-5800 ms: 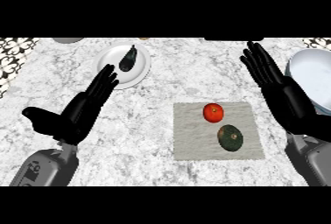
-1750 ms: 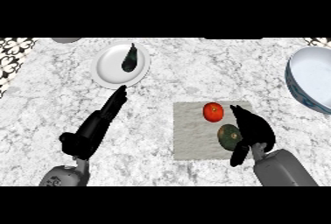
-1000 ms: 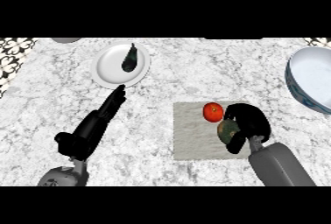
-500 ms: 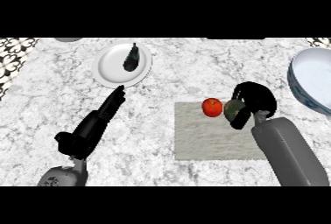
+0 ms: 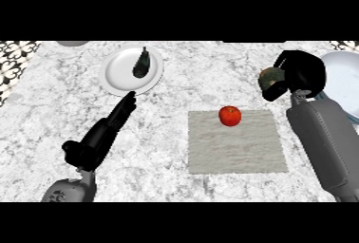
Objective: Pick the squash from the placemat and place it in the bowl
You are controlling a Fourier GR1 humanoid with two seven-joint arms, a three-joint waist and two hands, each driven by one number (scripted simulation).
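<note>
My right hand (image 5: 300, 73) is curled round the dark green squash (image 5: 269, 76) and holds it above the counter, just left of the pale blue bowl (image 5: 344, 78) at the right edge. The grey placemat (image 5: 235, 142) lies below and to the left of that hand, with only a red tomato (image 5: 229, 116) on its far edge. My left hand (image 5: 105, 134) lies with straight fingers on the counter at the left, fingertips pointing toward the white plate.
A white plate (image 5: 130, 71) at the back left carries a dark eggplant (image 5: 142, 64). A grey round object (image 5: 72, 43) shows at the top left edge. A patterned tile strip (image 5: 15, 57) runs along the far left. Marble counter surrounds the mat.
My right hand came down on the squash, closed round it and lifted it off the placemat up and right toward the bowl. The left hand lowered to the counter.
</note>
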